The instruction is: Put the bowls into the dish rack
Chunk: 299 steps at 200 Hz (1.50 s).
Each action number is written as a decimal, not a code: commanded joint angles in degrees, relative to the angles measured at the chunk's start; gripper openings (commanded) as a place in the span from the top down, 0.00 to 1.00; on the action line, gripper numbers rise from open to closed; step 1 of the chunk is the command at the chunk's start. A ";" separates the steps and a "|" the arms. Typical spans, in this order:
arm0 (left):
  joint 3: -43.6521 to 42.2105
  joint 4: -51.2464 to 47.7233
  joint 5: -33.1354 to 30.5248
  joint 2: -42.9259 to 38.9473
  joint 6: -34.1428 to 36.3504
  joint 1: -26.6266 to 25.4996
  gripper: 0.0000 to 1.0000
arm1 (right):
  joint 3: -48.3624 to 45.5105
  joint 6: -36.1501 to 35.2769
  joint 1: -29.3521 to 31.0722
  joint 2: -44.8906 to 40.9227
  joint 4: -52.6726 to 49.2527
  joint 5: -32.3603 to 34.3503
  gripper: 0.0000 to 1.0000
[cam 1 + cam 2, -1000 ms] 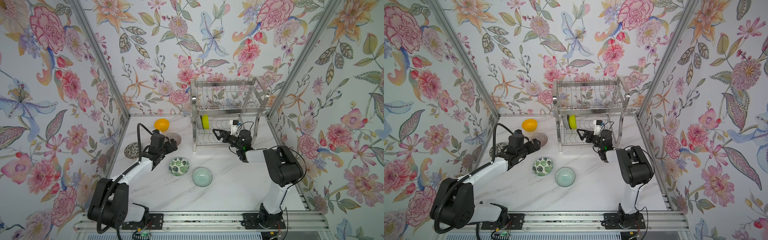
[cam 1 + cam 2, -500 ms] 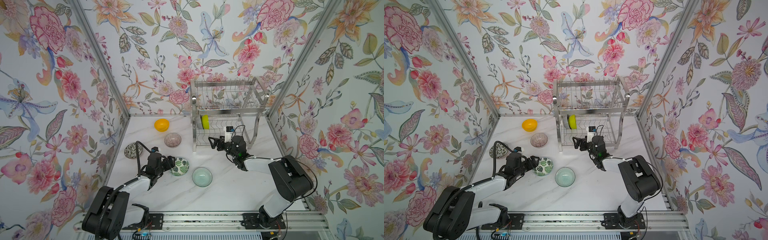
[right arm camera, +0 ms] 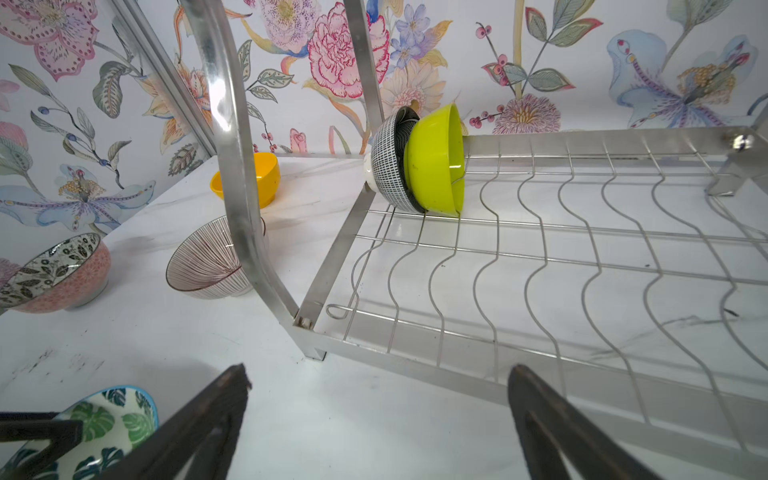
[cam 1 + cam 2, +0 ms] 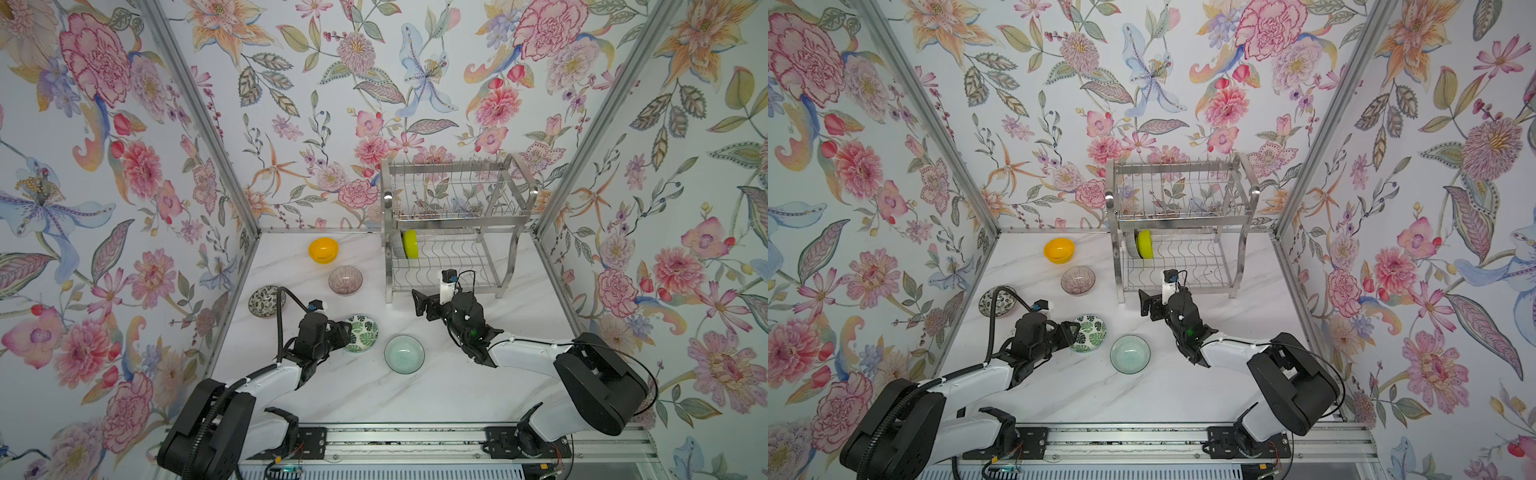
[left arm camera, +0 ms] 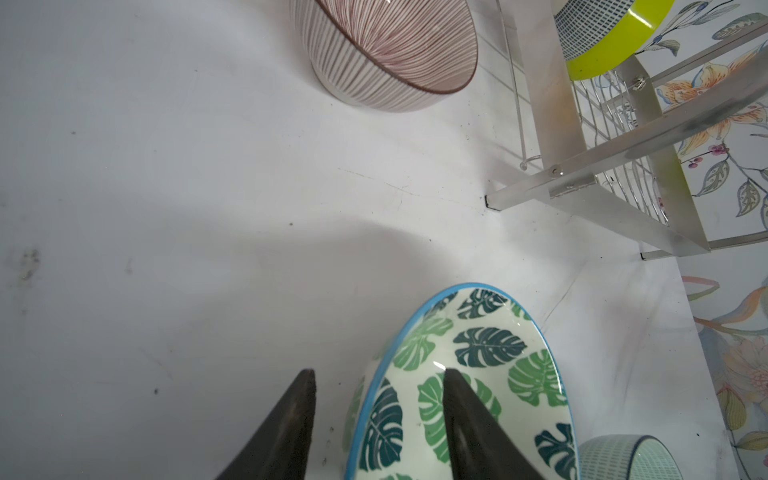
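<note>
Closer, left gripper [image 5: 377, 372] astride leaf-print bowl [image 5: 490, 345]

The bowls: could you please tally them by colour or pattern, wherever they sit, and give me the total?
Orange-yellow bowl: 1
Lime-green bowl: 1
Pale green bowl: 1
Pink-ribbed bowl: 1
Leaf-print bowl: 1
Black-and-white gridded bowl: 1
Dark floral bowl: 1
Total: 7
</note>
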 commanded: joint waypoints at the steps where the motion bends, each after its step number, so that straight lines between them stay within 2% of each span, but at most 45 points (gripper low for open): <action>1: -0.51 0.61 -1.64 0.18 1.07 -1.39 0.50 | -1.87 -3.63 3.38 -2.43 1.13 6.38 0.01; 49: 0.03 -1.56 -1.53 0.65 1.96 -2.04 0.58 | -0.71 -7.72 8.07 -1.00 1.09 10.98 0.01; 127: 0.97 0.54 -0.27 5.16 2.09 -2.12 0.82 | 0.78 -9.08 8.73 1.50 1.83 12.01 0.02; 195: -0.74 4.33 0.62 5.20 2.30 -2.12 1.00 | 1.00 -9.15 8.76 2.16 2.14 12.38 0.01; 299: -2.97 7.46 0.07 2.37 1.74 -2.14 1.00 | 2.43 -9.08 8.73 3.89 2.09 14.85 0.01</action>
